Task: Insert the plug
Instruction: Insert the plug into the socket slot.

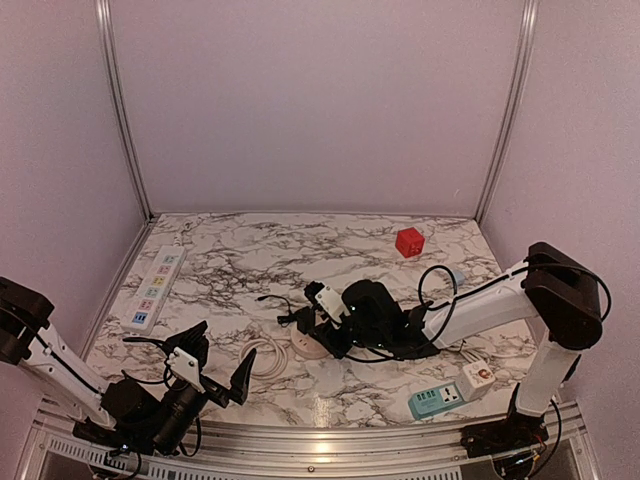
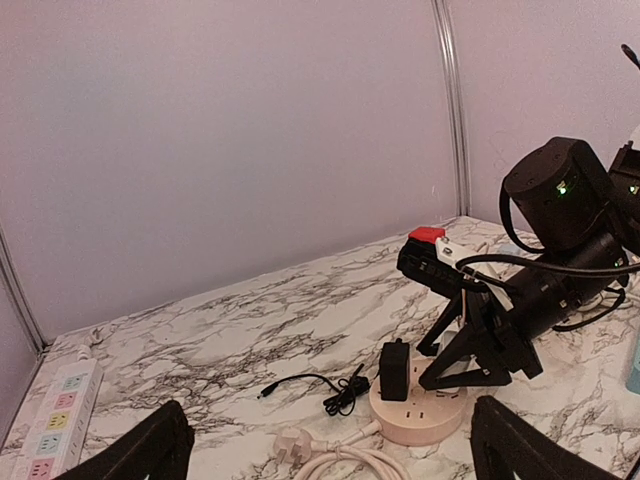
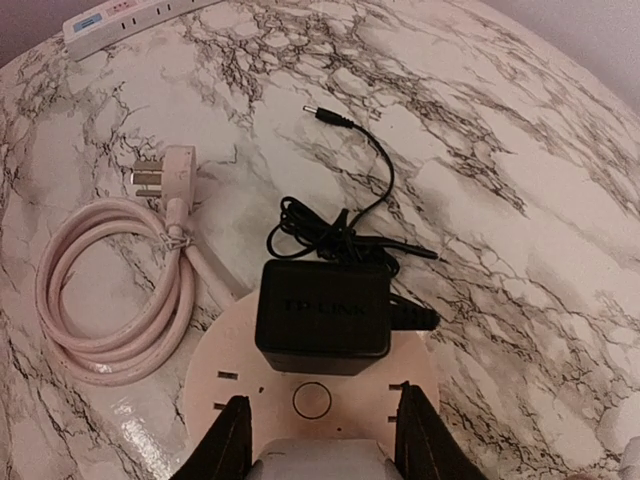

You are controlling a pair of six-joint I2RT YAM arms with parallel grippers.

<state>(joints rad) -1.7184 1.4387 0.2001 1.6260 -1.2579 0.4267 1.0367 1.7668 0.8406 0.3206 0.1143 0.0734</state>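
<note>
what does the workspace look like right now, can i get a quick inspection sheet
surface: marble-pattern table
job's things: black adapter standing on round socket hub
clutter: red cube, white power strip, teal adapter
grippers: left gripper open, holding nothing; right gripper over the hub, grip unclear
cables: adapter's thin black lead; hub's coiled pink cord
surroundings: plain white walls
</note>
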